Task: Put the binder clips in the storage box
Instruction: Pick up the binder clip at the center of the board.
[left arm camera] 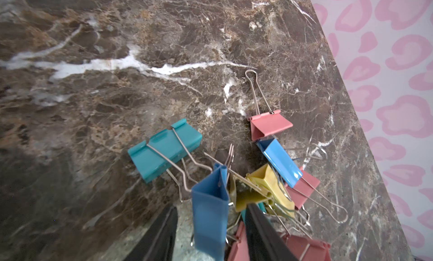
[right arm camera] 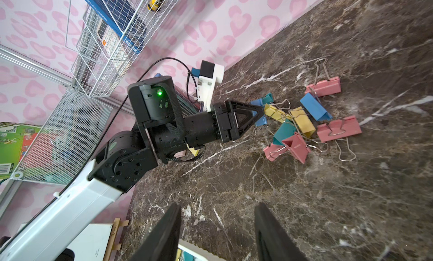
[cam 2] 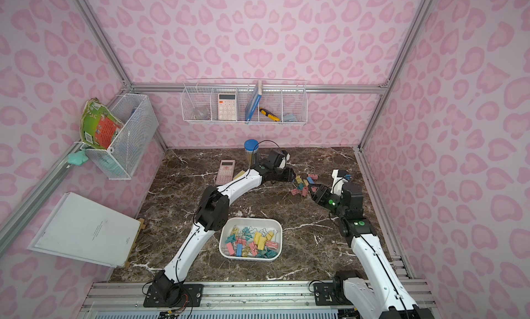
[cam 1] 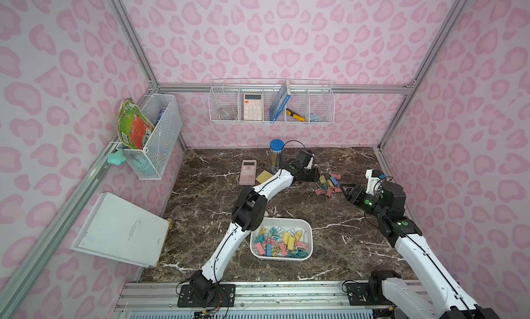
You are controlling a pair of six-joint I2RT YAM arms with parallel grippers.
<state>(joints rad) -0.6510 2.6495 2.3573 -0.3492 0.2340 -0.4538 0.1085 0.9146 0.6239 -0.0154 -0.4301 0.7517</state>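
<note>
**A:** How far along is it? Start at the left.

**B:** In the lower centre of a top view, the storage box (cam 1: 286, 220) sits on the marble tabletop (cam 1: 200, 217). The larger share of the binder clips (cam 1: 282, 241) is heaped inside it. They are pink, yellow, blue and teal, and they cover most of its floor.

**A:** And what's left outside?

**B:** Right of centre and further up the frame, well apart from the box, a loose pile (cam 1: 329, 184) of ten or so lies on the marble. The left gripper (cam 1: 314, 174) is at that pile's left edge.

**A:** Is it holding one?

**B:** In its wrist view the jaws stand either side of an upright blue clip (left arm camera: 209, 213), with a sliver of table showing on its left and other clips on its right. I can't tell whether they are pinching it.

**A:** And the other arm?

**B:** The right gripper (right arm camera: 218, 204) is at the pile's right side in the top views. Its fingers are spread apart with nothing between them, and it stops short of the nearest pink clips.

**A:** So what's your verdict?

**B:** I'd say it is past halfway. Nothing lies stray elsewhere on the table, so what remains is that one pile. It looks like several more trips down to the box, and the tangled wire handles may drag neighbouring clips along.
</note>
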